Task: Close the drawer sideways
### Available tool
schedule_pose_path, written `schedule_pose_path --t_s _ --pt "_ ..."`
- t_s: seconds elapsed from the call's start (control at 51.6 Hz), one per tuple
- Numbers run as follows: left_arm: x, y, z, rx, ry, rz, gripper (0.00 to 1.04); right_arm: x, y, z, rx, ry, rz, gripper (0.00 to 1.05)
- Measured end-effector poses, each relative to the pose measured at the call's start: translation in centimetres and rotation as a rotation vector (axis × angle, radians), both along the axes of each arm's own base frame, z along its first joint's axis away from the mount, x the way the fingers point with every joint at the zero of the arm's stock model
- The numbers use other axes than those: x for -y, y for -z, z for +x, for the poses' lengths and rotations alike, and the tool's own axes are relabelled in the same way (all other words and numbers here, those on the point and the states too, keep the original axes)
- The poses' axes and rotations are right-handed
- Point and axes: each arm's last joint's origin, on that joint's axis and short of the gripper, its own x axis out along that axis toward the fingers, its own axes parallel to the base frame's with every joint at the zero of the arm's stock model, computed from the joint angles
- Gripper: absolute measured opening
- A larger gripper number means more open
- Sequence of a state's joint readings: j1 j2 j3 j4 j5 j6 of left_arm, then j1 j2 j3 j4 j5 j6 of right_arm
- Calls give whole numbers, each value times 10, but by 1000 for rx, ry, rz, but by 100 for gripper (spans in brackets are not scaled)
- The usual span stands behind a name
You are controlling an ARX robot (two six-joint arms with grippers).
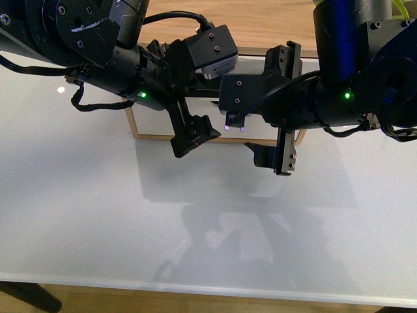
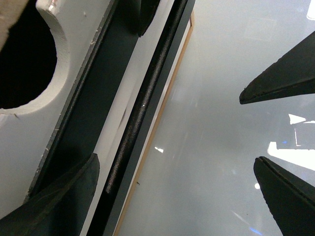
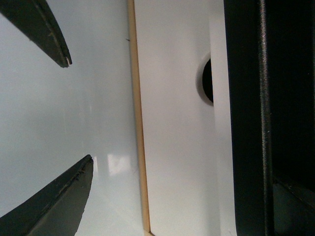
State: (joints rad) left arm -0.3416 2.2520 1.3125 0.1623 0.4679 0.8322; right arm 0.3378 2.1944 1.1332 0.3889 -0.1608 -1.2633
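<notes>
Left hand [image 2: 248, 130], right hand [image 3: 78, 110] near drawer [image 3: 172, 123]

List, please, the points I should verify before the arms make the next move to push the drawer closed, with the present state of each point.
1. Left gripper open and empty: ok. Its fingers are spread, with only the table between them.
2. Right gripper open and empty: ok, the same.
3. Drawer located: ok. Its white front and black bar handle show in the wrist views.
4. Gripper in contact with the drawer: not ok. The visible fingertips are over the table, apart from its wood edge.
5. How far the drawer stands open: cannot tell. The arms hide it in the front view.
</notes>
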Motion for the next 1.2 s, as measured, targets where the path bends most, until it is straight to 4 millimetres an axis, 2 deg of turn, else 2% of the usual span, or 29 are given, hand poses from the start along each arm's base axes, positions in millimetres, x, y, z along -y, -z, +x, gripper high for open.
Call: schedule_pose_path --t_s 0.174,0.504,0.736,0.911,0.988,1.105,1.143,1.202 --pt "0 -4 7 4 -19 -16 96 0 0 8 9 19 14 96" --pt "-3 -6 2 -6 -9 -37 96 5 -3 5 -3 13 61 96" --pt "-22 -26 -20 51 -26 -93 96 28 -36 -15 66 77 147 96" --pt "-49 -68 -48 130 -130 -228 96 48 -70 -53 129 118 295 96" --pt "-78 -90 -68 161 -248 -315 96 71 -85 -81 155 183 394 96" --pt "-119 -112 -101 148 -391 -461 96 103 -96 -122 155 320 534 96" --pt "-133 -119 -117 137 -484 -532 95 114 -98 -138 156 378 580 96" --pt "-139 -125 -130 321 -754 -593 83 125 -100 -163 291 630 764 84"
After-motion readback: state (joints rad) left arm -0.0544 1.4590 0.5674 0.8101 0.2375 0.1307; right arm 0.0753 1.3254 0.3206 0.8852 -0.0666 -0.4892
